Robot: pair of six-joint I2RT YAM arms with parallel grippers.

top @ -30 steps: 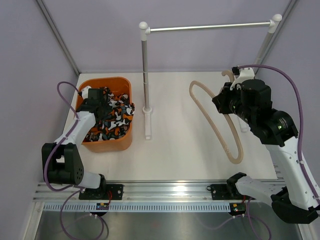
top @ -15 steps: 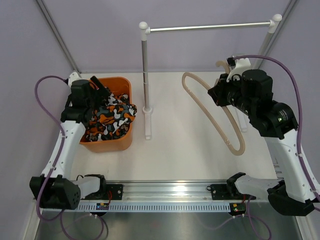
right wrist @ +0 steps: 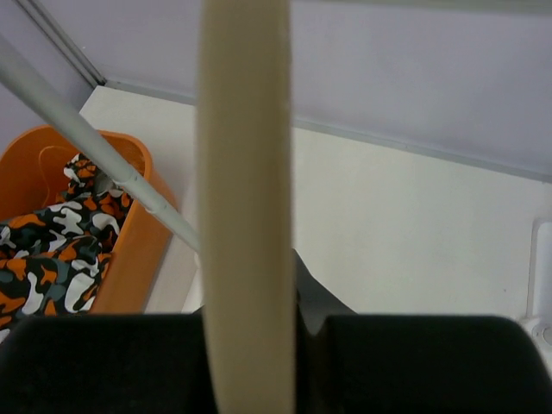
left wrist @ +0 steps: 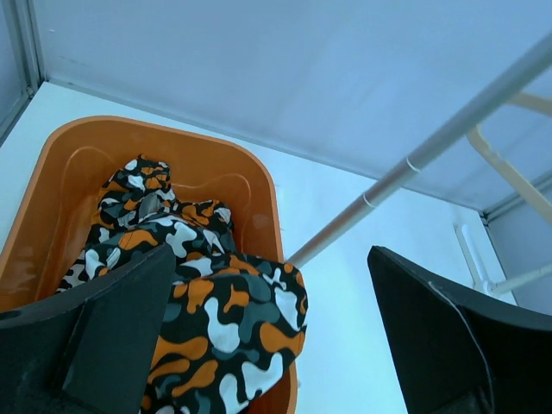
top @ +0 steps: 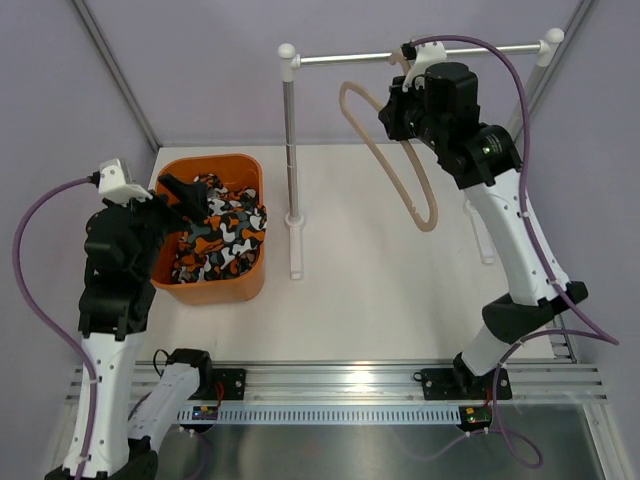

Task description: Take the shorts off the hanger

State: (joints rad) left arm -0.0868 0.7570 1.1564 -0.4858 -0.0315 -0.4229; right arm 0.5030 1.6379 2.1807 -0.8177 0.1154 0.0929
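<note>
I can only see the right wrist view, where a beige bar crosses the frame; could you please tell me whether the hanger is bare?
Observer: Yes. From above, the hanger is a bare loop, clamped near its hook by the right gripper.
Operator: Thank you. Are the shorts fully in the orange bin?
Observer: They are heaped in the bin, with one fold lying over its rim.
Operator: And the left gripper?
Observer: It hovers open above the bin.
</note>
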